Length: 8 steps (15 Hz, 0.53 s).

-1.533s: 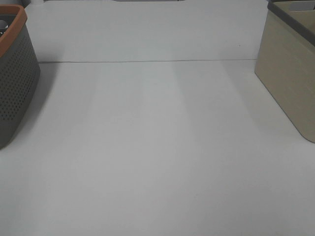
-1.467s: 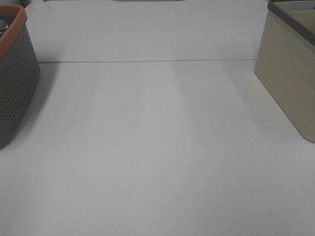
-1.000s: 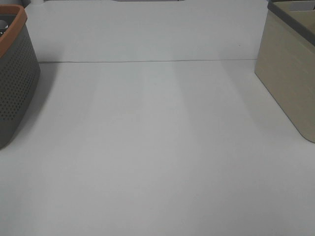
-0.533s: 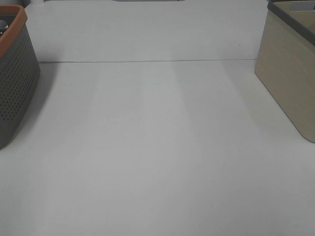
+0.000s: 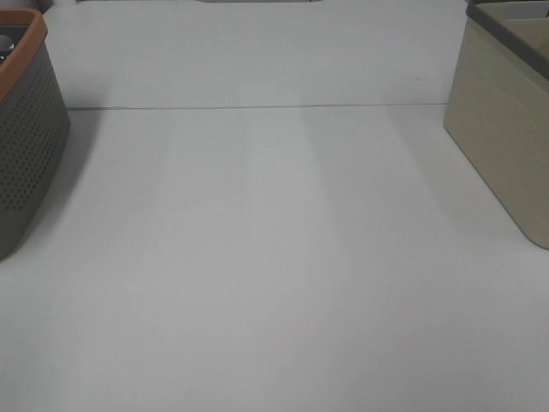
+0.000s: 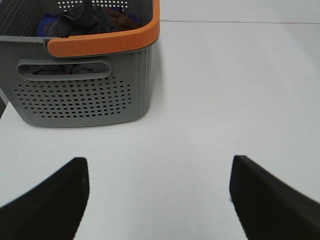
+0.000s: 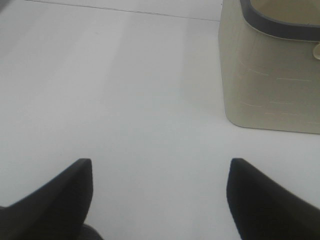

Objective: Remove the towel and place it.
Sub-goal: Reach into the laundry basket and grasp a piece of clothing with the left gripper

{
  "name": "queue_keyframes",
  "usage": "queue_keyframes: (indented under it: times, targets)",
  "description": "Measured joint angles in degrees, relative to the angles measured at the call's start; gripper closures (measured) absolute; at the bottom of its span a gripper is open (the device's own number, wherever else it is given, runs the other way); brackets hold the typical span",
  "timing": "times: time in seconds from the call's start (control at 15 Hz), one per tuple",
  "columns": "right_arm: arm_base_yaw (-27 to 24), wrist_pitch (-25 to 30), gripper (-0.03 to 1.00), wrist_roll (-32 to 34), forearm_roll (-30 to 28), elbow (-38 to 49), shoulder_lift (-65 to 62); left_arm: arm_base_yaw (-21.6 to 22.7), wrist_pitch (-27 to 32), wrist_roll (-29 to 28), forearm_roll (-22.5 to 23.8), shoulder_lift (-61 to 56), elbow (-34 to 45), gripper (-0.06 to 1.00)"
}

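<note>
A grey perforated basket (image 6: 75, 97) with an orange rim stands on the white table in the left wrist view. A dark charcoal-grey towel (image 6: 87, 17) lies bunched inside it among blue and brown cloth, and more of the cloth shows through the handle slot. No white tag shows. My left gripper (image 6: 159, 172) is open and empty, low over the table and apart from the basket, facing it. My right gripper (image 7: 159, 170) is open and empty over bare table. Neither gripper shows in the exterior high view, where the basket (image 5: 26, 146) stands at the left edge.
A beige bin (image 5: 506, 146) with a dark grey rim stands at the right edge of the table. It also shows in the right wrist view (image 7: 270, 75), ahead of the right gripper. A thin seam (image 5: 257, 107) crosses the white table at the back.
</note>
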Motion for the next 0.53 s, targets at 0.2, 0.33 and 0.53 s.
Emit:
queue_keyframes:
  times: [0.2,0.33,0.53]
  targets:
    - [0.00,0.00,0.23,0.00,0.00,0.00,0.00,0.00,0.00,0.00,0.00,0.00,0.00,0.22]
    - [0.00,0.00,0.23,0.00,0.00,0.00,0.00,0.00,0.00,0.00,0.00,0.00,0.00,0.22]
    - [0.00,0.00,0.23,0.00,0.06,0.00,0.00,0.00,0.00,0.00,0.00,0.00,0.00,0.22]
